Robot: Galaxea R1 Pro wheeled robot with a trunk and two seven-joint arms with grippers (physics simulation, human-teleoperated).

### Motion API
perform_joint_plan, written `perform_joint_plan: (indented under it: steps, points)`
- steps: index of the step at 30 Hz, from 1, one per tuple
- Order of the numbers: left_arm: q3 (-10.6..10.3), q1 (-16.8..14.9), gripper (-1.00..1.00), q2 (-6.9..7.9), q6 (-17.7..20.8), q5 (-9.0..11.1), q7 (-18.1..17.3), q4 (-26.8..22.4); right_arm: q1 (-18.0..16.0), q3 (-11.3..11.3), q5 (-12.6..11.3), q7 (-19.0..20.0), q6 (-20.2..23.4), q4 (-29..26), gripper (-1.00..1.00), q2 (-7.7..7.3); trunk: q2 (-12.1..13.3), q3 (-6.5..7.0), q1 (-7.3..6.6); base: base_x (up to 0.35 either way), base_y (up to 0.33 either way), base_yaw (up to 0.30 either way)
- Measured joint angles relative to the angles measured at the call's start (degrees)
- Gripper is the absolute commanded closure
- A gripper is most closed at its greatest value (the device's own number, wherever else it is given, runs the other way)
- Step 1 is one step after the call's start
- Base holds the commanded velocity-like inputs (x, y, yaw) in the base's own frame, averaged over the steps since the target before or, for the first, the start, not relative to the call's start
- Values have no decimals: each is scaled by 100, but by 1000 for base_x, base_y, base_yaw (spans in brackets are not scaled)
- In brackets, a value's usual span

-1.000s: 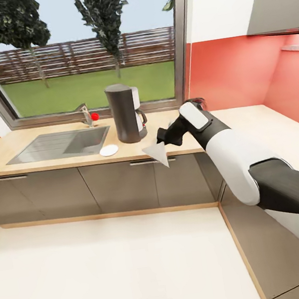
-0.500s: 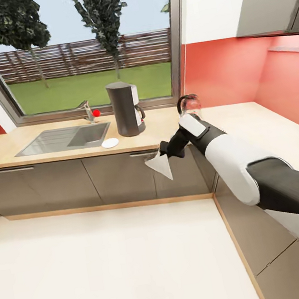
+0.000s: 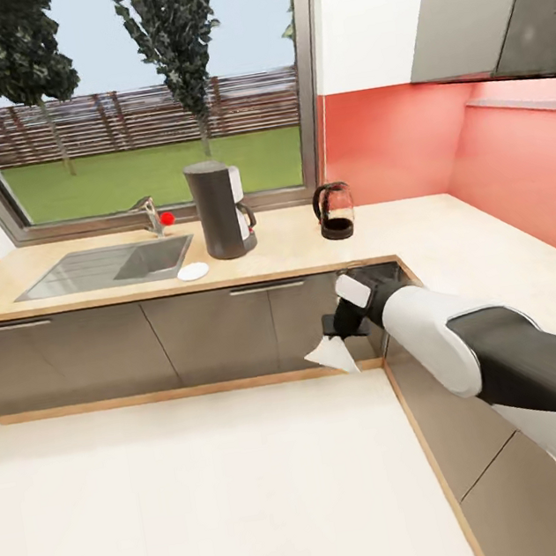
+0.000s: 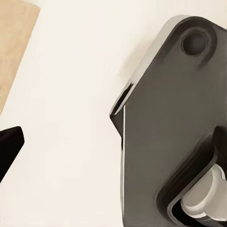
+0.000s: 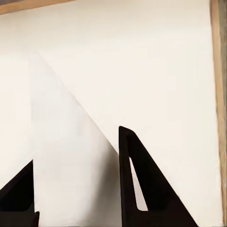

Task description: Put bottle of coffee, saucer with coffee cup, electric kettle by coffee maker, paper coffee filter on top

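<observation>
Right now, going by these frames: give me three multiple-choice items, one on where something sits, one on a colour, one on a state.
1. Where is the saucer?
A. On the kitchen countertop, between the sink and the coffee maker
B. On top of the coffee maker
C. On the floor

2. What colour is the knob by the faucet?
A. Blue
B. Red
C. Green

3. What is the right end effector doing?
A. Hanging open with nothing in it
B. Gripping the electric kettle
C. Pinching the paper coffee filter

Answers:
1 A: the white plate lies on the worktop at the sink's corner, in front of the machine.
2 B: the small ball at the faucet is red.
3 C: the white cone juts from between the fingers, out over the floor.
</observation>
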Motion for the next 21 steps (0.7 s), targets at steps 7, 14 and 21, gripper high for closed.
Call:
perform_joint_plan:
  steps: [7, 14, 21]
  points:
    - [19, 0, -100, 96, -8, 20, 1, -18, 1185, -5, 1695, 804, -1242, 21, 100, -1, 0, 60, -1, 0, 0, -110]
    - [102, -1, -100, 203, -28, 142, -2, -223, 2416, -6, 2812, 828, -2223, 21, 100, -1, -1, 121, -1, 0, 0, -110]
    - [132, 0, -100, 235, -10, 204, -186, -429, 3298, -5, 3642, 835, -3200, 26, 100, -2, 1, 183, 1, -115, 123, -110]
